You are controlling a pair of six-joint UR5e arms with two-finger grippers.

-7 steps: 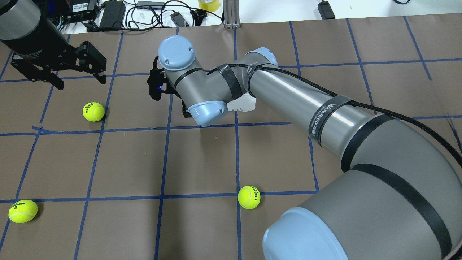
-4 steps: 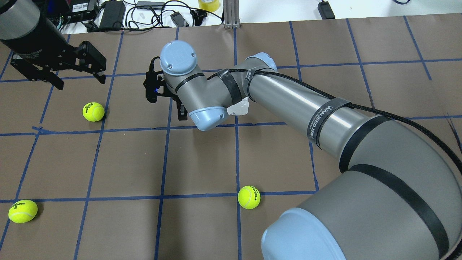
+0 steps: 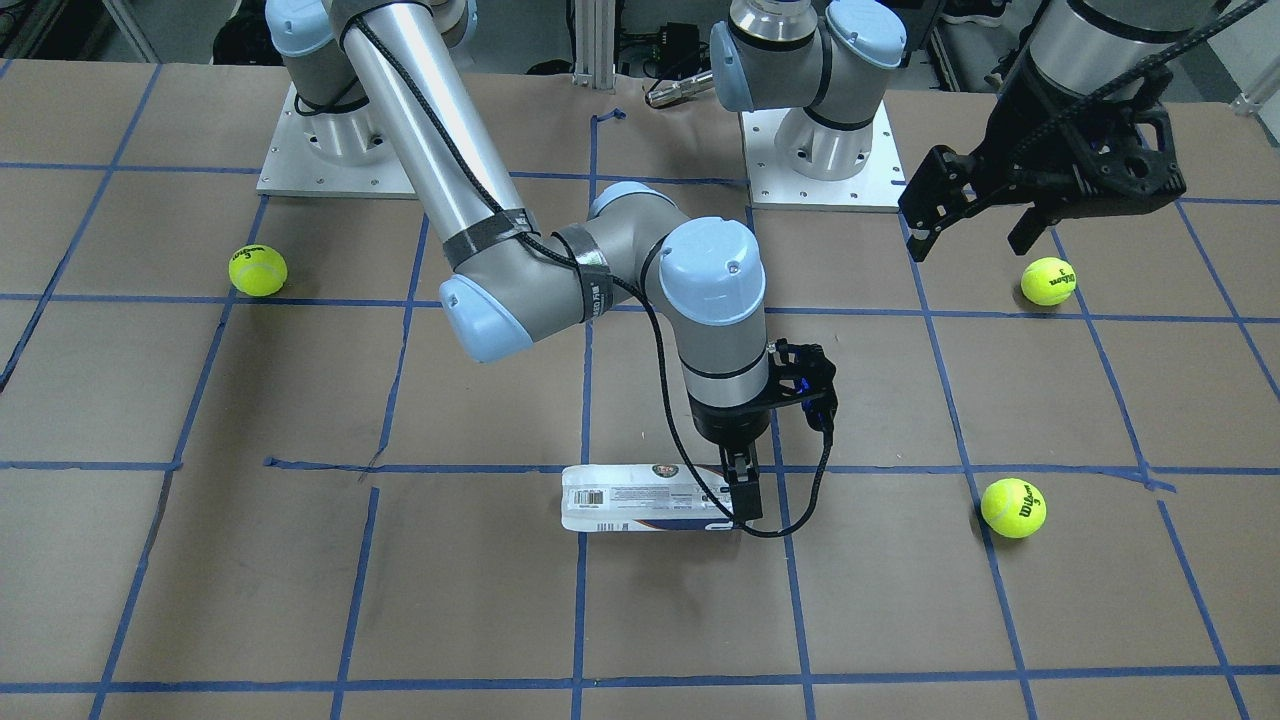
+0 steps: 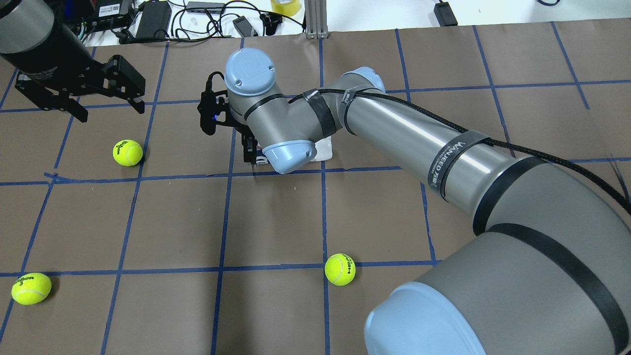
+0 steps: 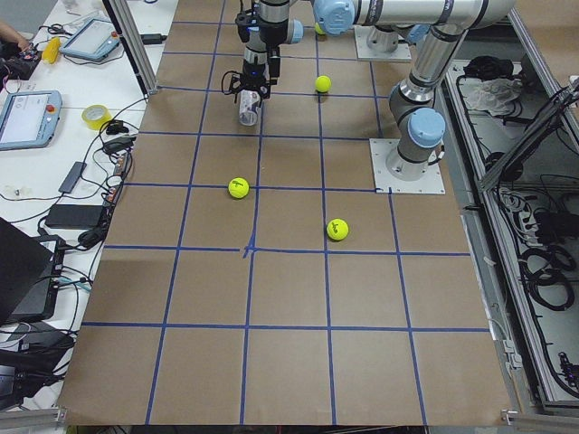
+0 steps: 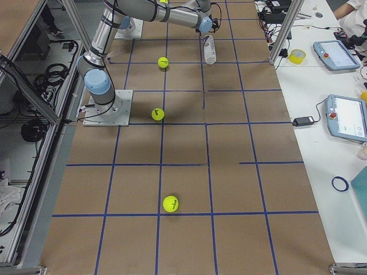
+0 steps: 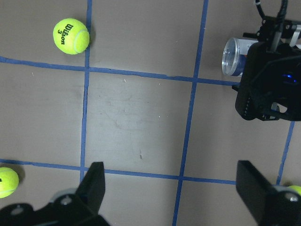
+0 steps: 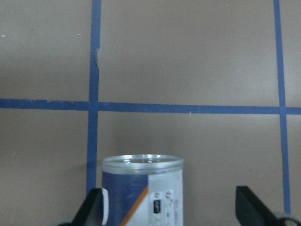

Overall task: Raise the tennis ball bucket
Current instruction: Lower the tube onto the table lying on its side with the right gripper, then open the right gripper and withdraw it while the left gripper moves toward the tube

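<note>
The tennis ball bucket, a clear can with a white and navy label, lies on its side on the brown paper. My right gripper points down at the can's open end. In the right wrist view the can lies between the two spread fingers, close to the left one and apart from the right one, so the gripper is open. In the overhead view the right arm hides most of the can. My left gripper hangs open and empty above the table, well away from the can.
Five yellow-green tennis balls lie on the table. One is just below the left gripper. Cables and power bricks lie beyond the table's far edge. Both arm bases stand at the robot's side.
The right wrist has turned and shifted slightly over the can, and less of the can shows from under the arm. The left arm and the balls have not moved.
</note>
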